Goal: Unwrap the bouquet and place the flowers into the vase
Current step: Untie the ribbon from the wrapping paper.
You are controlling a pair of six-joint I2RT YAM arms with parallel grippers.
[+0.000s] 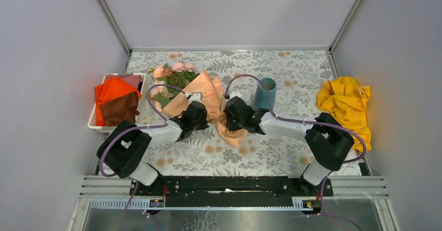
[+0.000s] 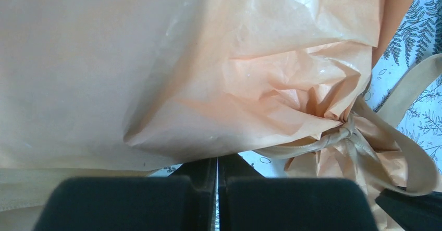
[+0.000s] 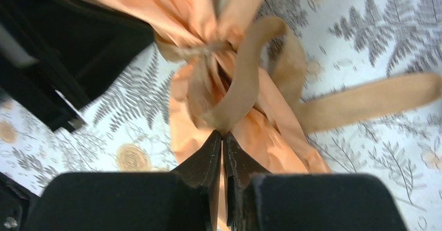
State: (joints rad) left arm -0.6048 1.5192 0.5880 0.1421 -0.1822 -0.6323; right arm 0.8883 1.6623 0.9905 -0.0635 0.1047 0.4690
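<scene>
From above, the bouquet (image 1: pixel 200 93) lies wrapped just left of the vase (image 1: pixel 266 93), with the left gripper (image 1: pixel 200 117) and the right gripper (image 1: pixel 233 115) both at it. Left wrist view: the jaws are together under the paper (image 2: pixel 208 74); whether they pinch it I cannot tell. Right wrist view: the jaws are clamped on the ribbon (image 3: pixel 245 80).

Centre: bouquet (image 1: pixel 200 93) lies diagonally, filling the gap between left gripper (image 1: pixel 195 117) and right gripper (image 1: pixel 237 115).
Tie: ribbon (image 3: pixel 245 80) loop and tail sprawl around the right tips.
Behind right gripper: vase (image 1: pixel 267 93) stands close.
Far right: yellow cloth (image 1: pixel 346 103); bare table (image 1: pixel 299 93) between it and vase.
Left edge: basket (image 1: pixel 99 126) blocks.
</scene>
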